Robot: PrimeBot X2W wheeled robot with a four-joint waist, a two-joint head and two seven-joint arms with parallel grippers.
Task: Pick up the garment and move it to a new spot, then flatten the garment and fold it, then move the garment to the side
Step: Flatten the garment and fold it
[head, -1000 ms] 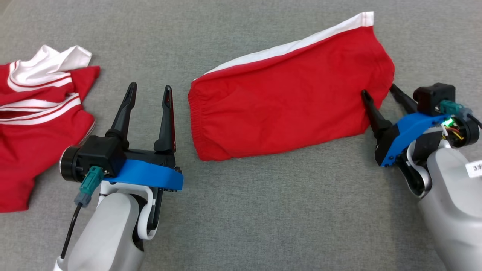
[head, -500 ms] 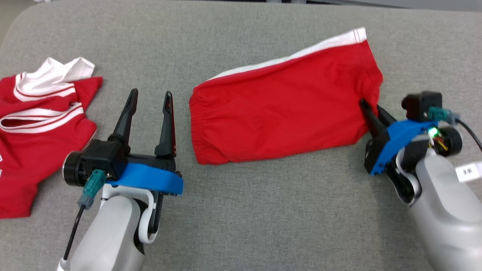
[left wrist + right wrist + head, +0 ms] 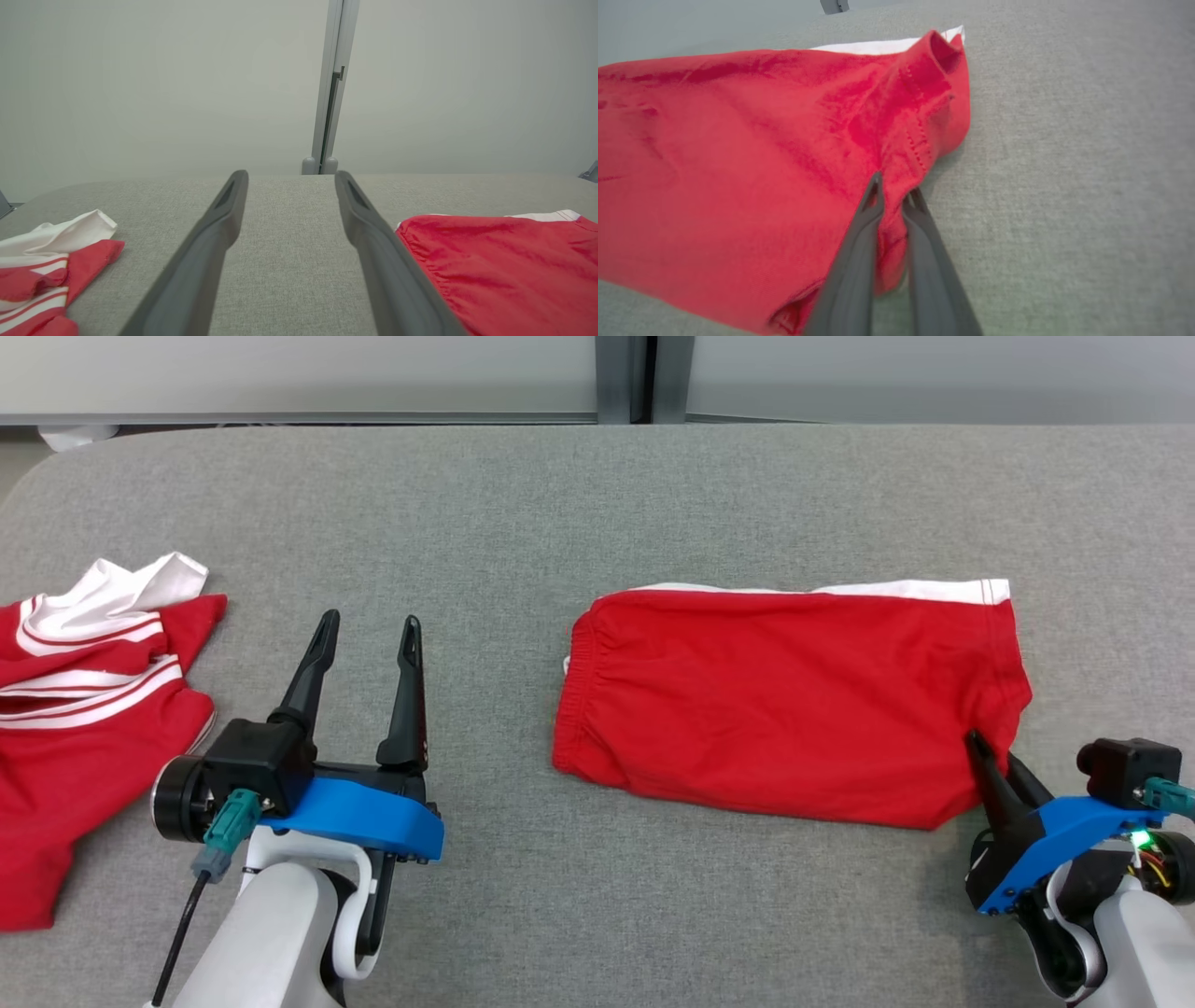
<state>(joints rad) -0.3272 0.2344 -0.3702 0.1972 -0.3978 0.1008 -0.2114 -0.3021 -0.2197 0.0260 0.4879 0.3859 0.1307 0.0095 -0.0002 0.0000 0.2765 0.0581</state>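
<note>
The garment (image 3: 784, 709) – a pair of red shorts folded in half – lies flat on the grey table (image 3: 560, 504), right of centre in the head view, with its long side running left to right. A narrow white band (image 3: 896, 589) shows along its far edge, and the gathered elastic waistband (image 3: 577, 695) forms its left end. The right hand (image 3: 990, 761) is at the garment's near right corner, its two dark fingers (image 3: 859, 261) pressed together and pinching the red cloth by the stitched leg hem. In the right wrist view the fabric rises slightly into a ridge that runs from the fingertips toward the far corner of the hem, while the rest of the cloth lies on the table. The left hand (image 3: 369, 635) hovers over bare table to the left of the garment, apart from it, fingers spread wide and holding nothing – in the left wrist view the grey surface shows between them and the waistband end of the shorts lies just off to their right. A second red garment (image 3: 84, 728) with white stripes and a white turned-out part lies crumpled at the table's left edge, well apart from the shorts and on the far side of the left hand. Beyond the table's back edge stands a pale wall with a grey vertical post (image 3: 625, 378).
</note>
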